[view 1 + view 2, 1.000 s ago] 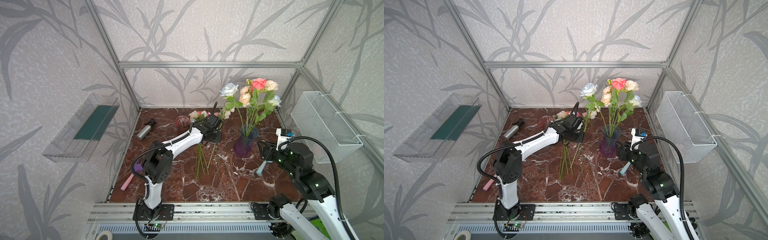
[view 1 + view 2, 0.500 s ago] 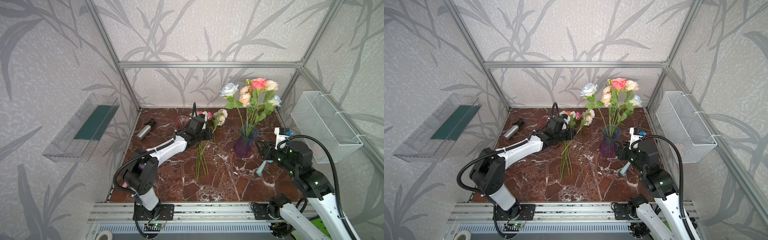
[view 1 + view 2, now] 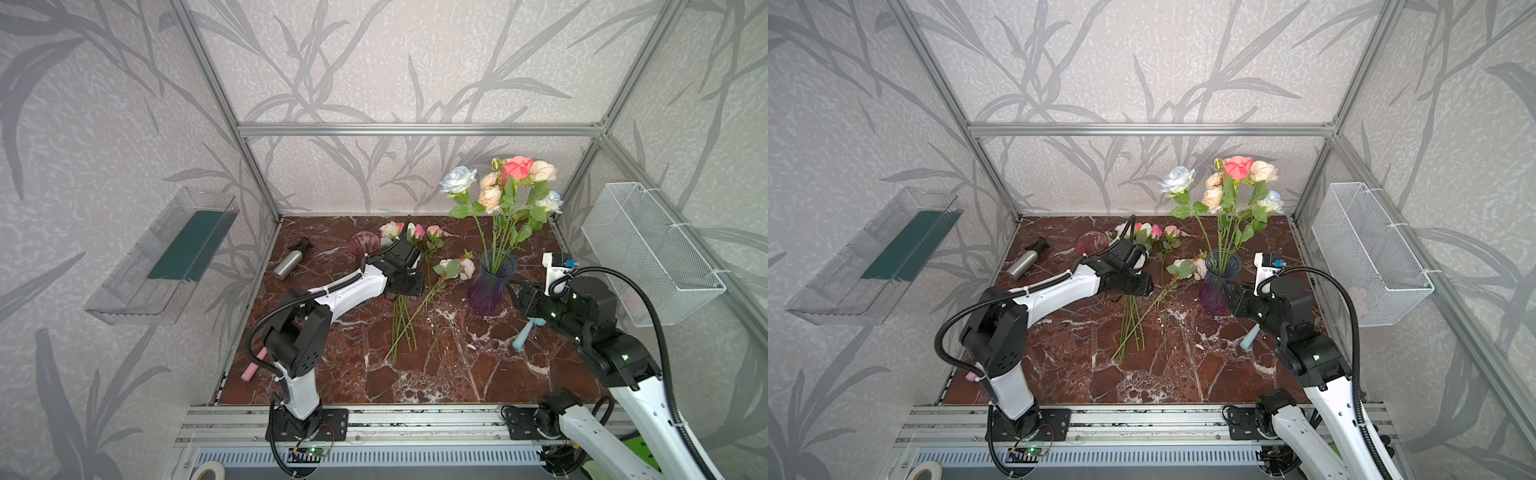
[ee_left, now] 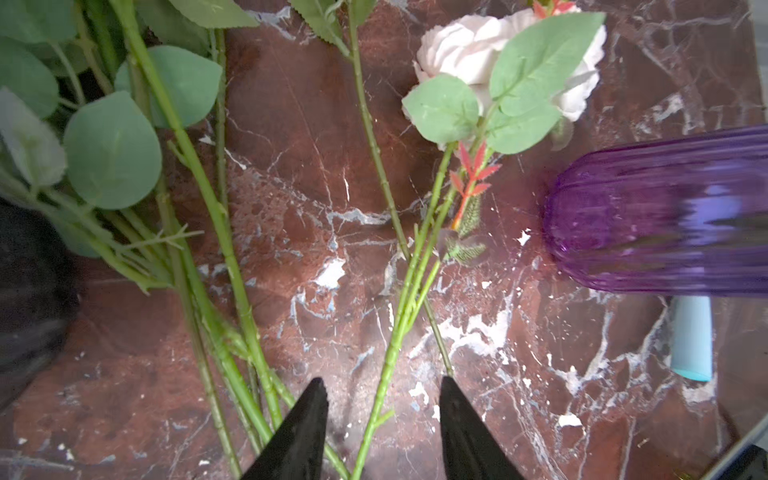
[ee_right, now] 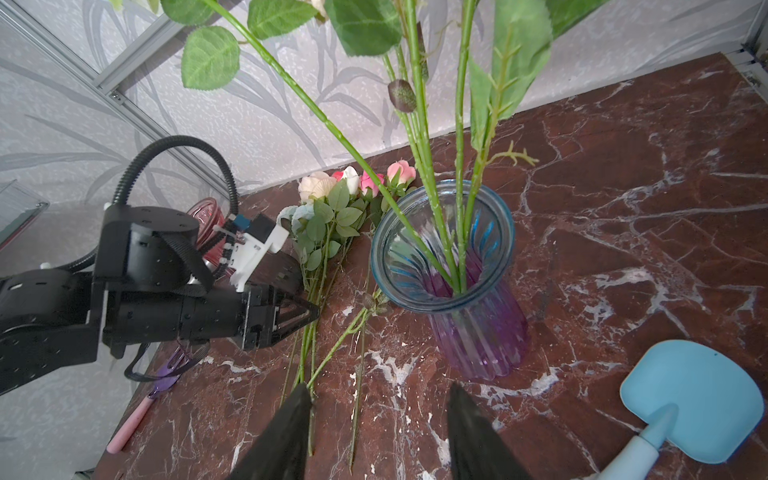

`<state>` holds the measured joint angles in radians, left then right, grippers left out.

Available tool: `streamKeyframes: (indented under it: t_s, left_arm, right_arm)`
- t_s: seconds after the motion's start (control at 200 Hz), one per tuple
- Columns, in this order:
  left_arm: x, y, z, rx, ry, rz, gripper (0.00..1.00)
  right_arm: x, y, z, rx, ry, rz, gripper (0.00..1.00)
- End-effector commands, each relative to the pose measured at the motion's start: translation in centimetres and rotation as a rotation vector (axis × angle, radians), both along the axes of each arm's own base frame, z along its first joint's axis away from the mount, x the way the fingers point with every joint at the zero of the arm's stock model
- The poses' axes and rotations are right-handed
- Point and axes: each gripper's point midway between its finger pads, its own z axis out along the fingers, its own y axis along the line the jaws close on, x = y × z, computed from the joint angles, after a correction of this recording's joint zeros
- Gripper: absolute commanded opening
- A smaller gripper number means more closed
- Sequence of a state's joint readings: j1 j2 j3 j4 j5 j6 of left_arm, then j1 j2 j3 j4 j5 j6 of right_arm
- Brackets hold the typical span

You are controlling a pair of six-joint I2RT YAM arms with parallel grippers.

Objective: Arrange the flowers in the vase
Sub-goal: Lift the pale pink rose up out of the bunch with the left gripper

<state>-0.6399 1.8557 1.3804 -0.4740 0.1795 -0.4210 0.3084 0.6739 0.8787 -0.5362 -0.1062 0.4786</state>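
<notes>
Left claw (image 4: 382,380) has let go. A second ago it was shut on the cream flower (image 3: 459,266) and carrying it above the desk (image 3: 374,376). Now that flower lies flat on the desk, head just beside the vase (image 3: 490,286), stem slanting toward the front. Left arm has dropped low over the desk. Claw is partly open and grips nothing; the flower's green stem runs along the desk between its black pointed fingers (image 4: 299,432). Right claw (image 5: 379,385) is unchanged: partly open, empty, high and just beside the vase. Vase stands upright: ribbed glass, purple body, flared blue rim. It holds a bouquet (image 3: 492,197) of several stems with pale blue, peach, coral and cream heads. The loose flowers (image 3: 417,232) lie bunched toward the back of the desk, stems fanned forward, partly under the left arm. Stems are thin and knobby, leaves matte, some serrated, some round. Desk is glossy red-brown marble with white veins. A flat pale-blue scraper (image 5: 690,399) lies near the vase.
</notes>
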Motion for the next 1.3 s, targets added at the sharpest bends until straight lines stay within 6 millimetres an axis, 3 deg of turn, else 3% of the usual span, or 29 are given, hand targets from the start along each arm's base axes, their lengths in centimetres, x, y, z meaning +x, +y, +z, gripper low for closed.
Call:
streamKeyframes:
  t_s: [0.0, 0.23, 0.31, 0.4, 0.475, 0.61, 0.79, 0.98, 1.295]
  left_arm:
    - [-1.9, -0.8, -1.8, 0.125, 0.069, -0.107, 0.48]
    - [-2.7, 0.7, -5.2, 0.320, 0.116, -0.168, 0.47]
    - [-2.9, 0.2, -6.3, 0.323, 0.145, -0.205, 0.45]
    - [-2.9, -0.3, -7.3, 0.321, 0.172, -0.226, 0.35]
    - [-2.7, -0.5, -7.3, 0.311, 0.165, -0.229, 0.20]
    - [-2.3, -1.0, -3.6, 0.245, 0.096, -0.209, 0.00]
    - [-2.5, -0.4, 2.5, 0.158, 0.003, -0.130, 0.00]
    - [-4.3, 2.1, 5.1, 0.087, -0.007, -0.014, 0.00]
    - [-5.8, 2.6, 10.3, -0.101, -0.181, -0.016, 0.00]
  right_arm:
    - [0.2, 0.0, 0.0, 0.004, -0.013, 0.002, 0.53]
    - [-0.1, 0.1, -0.2, 0.004, -0.013, 0.007, 0.53]
    - [0.0, -0.1, -0.2, 0.001, -0.015, -0.002, 0.53]
    - [-0.1, -0.1, -0.2, 0.000, -0.011, -0.001, 0.53]
    - [-0.3, -0.3, 0.0, -0.004, -0.015, -0.004, 0.53]
    - [-0.7, -0.6, 0.1, -0.010, -0.018, -0.012, 0.53]
    - [-1.1, -1.1, 1.1, -0.024, -0.044, -0.029, 0.53]
    - [-1.3, -0.9, 2.5, -0.015, -0.064, -0.015, 0.53]
    - [-1.4, -0.5, 3.4, 0.002, -0.066, 0.006, 0.54]
